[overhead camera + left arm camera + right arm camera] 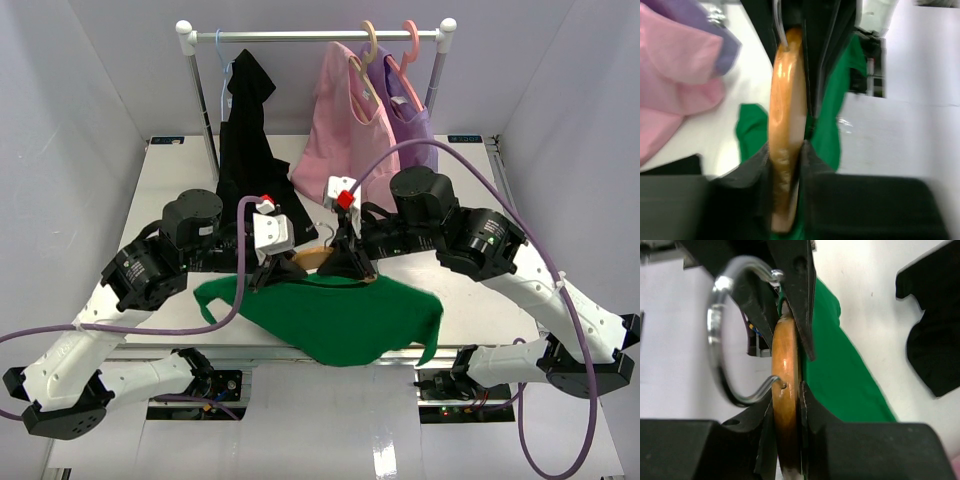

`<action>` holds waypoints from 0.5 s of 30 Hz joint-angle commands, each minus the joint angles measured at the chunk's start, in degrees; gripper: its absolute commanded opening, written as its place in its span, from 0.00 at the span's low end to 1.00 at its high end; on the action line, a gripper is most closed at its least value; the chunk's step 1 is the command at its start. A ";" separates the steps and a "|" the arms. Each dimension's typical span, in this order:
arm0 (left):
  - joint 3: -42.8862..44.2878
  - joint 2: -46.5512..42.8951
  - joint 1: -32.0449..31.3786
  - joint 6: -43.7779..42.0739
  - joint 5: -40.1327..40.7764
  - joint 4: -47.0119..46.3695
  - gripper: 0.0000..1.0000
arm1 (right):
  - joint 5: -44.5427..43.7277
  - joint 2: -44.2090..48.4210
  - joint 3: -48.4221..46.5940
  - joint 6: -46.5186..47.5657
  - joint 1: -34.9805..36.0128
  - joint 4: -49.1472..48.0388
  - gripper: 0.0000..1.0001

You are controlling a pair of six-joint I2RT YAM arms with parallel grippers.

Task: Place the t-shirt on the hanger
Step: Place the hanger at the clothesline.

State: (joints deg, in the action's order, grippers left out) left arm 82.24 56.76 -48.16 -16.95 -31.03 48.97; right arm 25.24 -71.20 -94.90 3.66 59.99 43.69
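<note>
The green t-shirt [335, 318] hangs in the air from the hanger and grippers, well above the table. The wooden hanger [318, 257] stands at the shirt's collar, held between both grippers. In the left wrist view the left gripper [786, 167] has a finger against each side of the wooden arm [785, 115], and green t-shirt fabric [832, 125] lies beside and below it. This view is blurred. The right gripper [787, 410] is shut on the hanger [786, 370] just below its metal hook [720, 340], with the t-shirt [840, 380] to its right.
A clothes rail [315, 36] at the back carries a black garment [245, 140], a pink shirt [345, 130] and a purple shirt [412, 115] on other hangers. The black garment's hem [935, 340] reaches the table [470, 190] near the grippers.
</note>
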 commanded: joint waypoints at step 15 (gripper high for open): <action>-2.78 -3.96 0.26 4.68 -8.20 -3.74 0.00 | -3.41 9.11 7.43 3.25 0.39 -3.31 0.58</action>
State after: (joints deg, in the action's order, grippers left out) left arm 79.69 56.36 -47.75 -11.77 -39.91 47.17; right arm 25.55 -65.52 -88.85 6.11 60.45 40.81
